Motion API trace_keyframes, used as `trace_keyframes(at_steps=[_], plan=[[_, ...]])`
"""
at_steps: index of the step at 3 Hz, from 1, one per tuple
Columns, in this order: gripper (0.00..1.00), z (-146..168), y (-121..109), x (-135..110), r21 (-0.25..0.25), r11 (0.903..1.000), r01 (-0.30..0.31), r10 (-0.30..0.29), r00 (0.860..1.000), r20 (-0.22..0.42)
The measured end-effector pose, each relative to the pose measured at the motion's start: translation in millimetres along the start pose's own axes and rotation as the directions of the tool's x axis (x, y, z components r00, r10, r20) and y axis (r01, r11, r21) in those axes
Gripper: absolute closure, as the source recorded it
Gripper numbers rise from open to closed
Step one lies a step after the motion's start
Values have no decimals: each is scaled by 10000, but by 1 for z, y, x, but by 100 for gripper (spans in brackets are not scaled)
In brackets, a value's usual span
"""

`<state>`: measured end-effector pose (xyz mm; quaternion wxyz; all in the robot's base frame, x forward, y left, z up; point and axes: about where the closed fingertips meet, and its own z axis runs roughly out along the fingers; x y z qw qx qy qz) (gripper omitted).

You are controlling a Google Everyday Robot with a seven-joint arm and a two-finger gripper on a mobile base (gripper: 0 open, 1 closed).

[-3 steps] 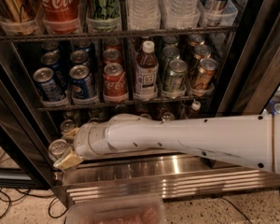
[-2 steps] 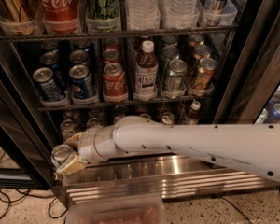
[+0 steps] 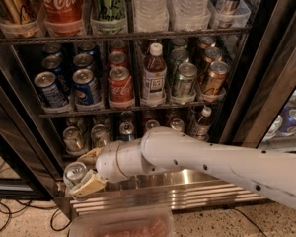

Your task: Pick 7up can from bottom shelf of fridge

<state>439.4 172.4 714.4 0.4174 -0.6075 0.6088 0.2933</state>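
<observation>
Claw (image 3: pixel 84 177) + wrist have dropped a bit lower & slid slightly right vs 0.7 s ago, and the 7up can (image 3: pixel 74 172) has gone along with it; forearm now slopes up more from the lower right.

Claw is clamped on the 7up can: one tan finger (image 3: pixel 90 186) below/right of the can, the other above it, can pinched between. Can's silver top w/ pull tab faces the cam, body mostly hidden by the fingers. Can sits at the lower-left front of the fridge (image 3: pixel 252 90), just off the left end of the bottom shelf (image 3: pixel 69 154), about level w/ the top of the ribbed steel base panel (image 3: pixel 187 197). Can't tell if it touches the shelf edge.

White arm (image 3: pixel 212 164) crosses the frame from the right edge to the wrist, covering the front of the bottom shelf. Behind it, on that shelf, a row of silver-top cans (image 3: pixel 99 134) and a small bottle (image 3: pixel 202 121) at the right.

Shelf above: Pepsi cans (image 3: pixel 86 87) left, Coca-Cola can (image 3: pixel 121 86) mid, white-cap bottle (image 3: pixel 154 75), then greenish and bronze cans.

Clear plastic tub (image 3: pixel 121 225) at bottom edge, cables (image 3: pixel 17 216) on the floor left.
</observation>
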Motion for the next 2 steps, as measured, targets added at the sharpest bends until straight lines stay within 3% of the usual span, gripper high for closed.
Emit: trace_keyframes(at_steps=[2], plan=[[100,-46,20,-4,-458,9986,-281,301,9986,440]])
